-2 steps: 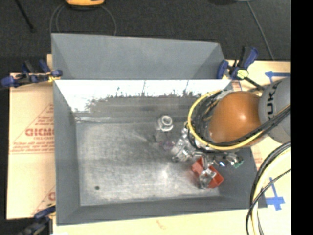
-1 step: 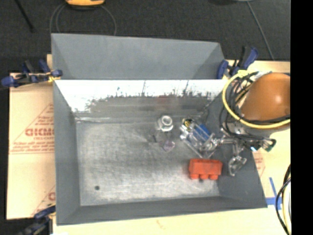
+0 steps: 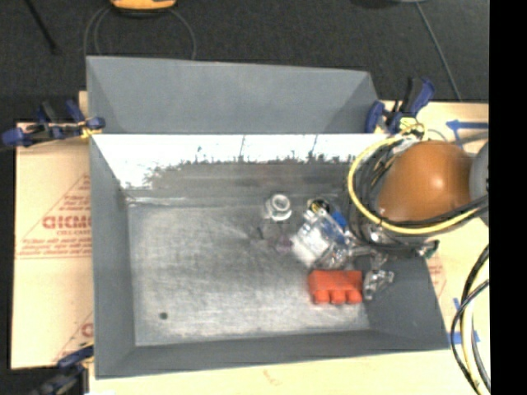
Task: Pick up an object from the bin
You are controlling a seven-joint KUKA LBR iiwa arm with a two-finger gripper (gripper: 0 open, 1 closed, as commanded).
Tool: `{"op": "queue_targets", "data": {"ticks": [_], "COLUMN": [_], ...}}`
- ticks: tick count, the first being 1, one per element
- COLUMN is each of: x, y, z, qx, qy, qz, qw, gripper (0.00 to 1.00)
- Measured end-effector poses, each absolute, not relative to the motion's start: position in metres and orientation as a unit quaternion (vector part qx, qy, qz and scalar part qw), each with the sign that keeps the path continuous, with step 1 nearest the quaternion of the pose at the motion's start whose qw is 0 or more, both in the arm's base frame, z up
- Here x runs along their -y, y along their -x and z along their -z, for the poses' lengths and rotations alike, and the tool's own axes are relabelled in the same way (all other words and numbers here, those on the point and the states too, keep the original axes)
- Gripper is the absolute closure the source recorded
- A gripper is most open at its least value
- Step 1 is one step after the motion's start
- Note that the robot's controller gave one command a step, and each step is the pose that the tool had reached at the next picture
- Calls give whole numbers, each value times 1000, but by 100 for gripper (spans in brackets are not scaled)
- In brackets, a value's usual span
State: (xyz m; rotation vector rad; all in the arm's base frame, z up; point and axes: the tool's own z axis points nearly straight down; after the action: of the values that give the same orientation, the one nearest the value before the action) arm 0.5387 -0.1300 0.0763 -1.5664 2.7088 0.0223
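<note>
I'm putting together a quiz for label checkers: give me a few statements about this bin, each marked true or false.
1. The red ridged plastic block lies on the right of the grey metal bin, near its front wall. True.
2. The small round clear cap rests on top of the red block. False: it lies apart from it, nearer the back wall.
3. The gripper is close beside the red block's right end. True.
4. The clear crinkled packet with blue parts lies in the bin's left half. False: it lies right of the middle, between the cap and the red block.
</note>
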Motion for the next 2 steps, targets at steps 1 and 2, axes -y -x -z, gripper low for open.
{"op": "queue_targets", "data": {"ticks": [1,2], "x": [136,83], "y": [-540,-513], "z": [-77,-79], "qx": [-866,-807], "qy": [500,591], "qz": [-1,12], "qw": [8,16], "gripper": [100,100]}}
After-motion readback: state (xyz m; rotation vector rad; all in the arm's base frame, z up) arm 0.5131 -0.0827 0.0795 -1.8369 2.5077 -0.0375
